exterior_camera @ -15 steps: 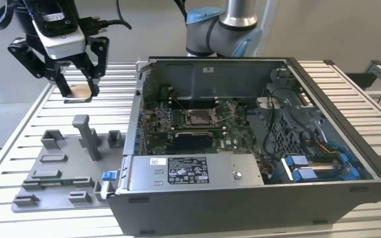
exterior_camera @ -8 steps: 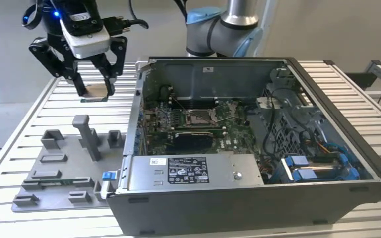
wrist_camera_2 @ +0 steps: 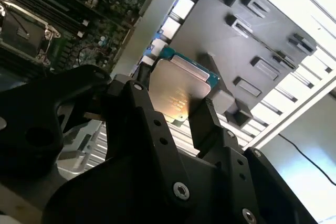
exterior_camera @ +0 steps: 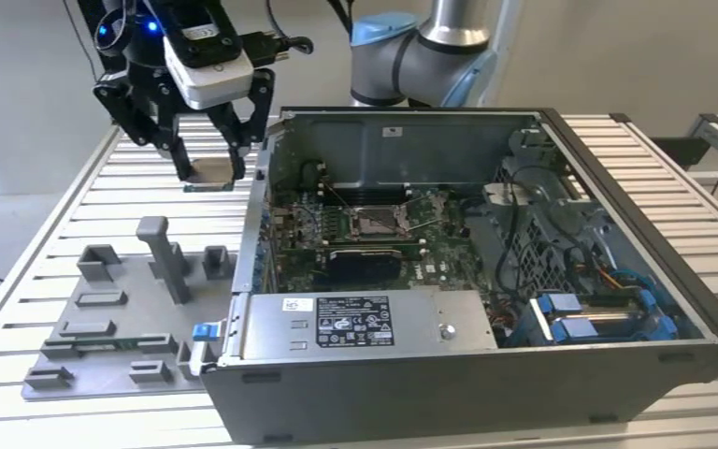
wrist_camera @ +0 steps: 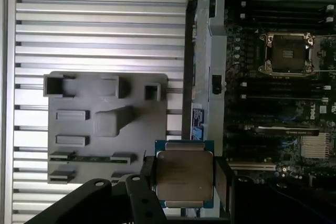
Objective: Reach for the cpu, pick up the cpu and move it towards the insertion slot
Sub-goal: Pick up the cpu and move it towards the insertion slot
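Gripper (wrist_camera: 184, 179) clamps the cpu (wrist_camera: 184, 176) by two opposite edges, lifted clear of the grey fixture tray (wrist_camera: 79, 129), beside the open computer case (exterior_camera: 484, 374); insertion slot (wrist_camera: 287, 53) sits inside that case.

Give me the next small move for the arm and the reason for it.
Probably carry the cpu sideways over the computer case wall toward the insertion slot. The gripper is shut on the cpu, held up in the air on the grey fixture tray side of the wall, toward the exterior view's left, and the slot lies open inside the case.
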{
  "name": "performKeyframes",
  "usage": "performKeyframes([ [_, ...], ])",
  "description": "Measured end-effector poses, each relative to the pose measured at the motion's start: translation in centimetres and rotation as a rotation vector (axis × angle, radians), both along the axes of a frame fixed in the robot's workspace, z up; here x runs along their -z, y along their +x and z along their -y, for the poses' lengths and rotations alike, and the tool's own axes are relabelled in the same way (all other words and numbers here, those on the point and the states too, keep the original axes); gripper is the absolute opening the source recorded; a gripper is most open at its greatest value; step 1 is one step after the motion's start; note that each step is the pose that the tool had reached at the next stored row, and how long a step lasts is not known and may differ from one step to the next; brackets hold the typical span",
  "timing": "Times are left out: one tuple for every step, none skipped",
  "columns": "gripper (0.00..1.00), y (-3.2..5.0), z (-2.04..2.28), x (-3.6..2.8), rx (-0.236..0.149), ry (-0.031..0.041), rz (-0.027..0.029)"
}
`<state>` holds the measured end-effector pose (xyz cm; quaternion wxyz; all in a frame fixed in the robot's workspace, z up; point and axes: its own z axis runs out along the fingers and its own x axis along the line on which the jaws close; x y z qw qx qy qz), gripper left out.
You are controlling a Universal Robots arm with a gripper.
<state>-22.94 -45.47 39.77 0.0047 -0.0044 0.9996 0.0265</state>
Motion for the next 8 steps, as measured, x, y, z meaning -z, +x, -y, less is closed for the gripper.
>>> performKeyframes([
  [0.00, 0.36, 0.00, 0.00, 0.000, 0.0000, -0.0001],
  [0.00, 0.73, 0.00, 0.00, 0.000, 0.0000, 0.0000],
  [0.00, 1.08, 0.00, 0.00, 0.000, 0.0001, 0.0000],
  [0.00, 1.40, 0.00, 0.00, 0.000, 0.0001, 0.0000],
  [0.00, 1.70, 0.00, 0.00, 0.000, 0.0001, 0.0000],
  [0.00, 1.98, 0.00, 0.00, 0.000, 0.0001, 0.0000],
  [0.00, 2.28, 0.00, 0.00, 0.000, 0.0001, 0.0001],
  [0.00, 2.59, 0.00, 0.00, 0.000, 0.0000, 0.0000],
])
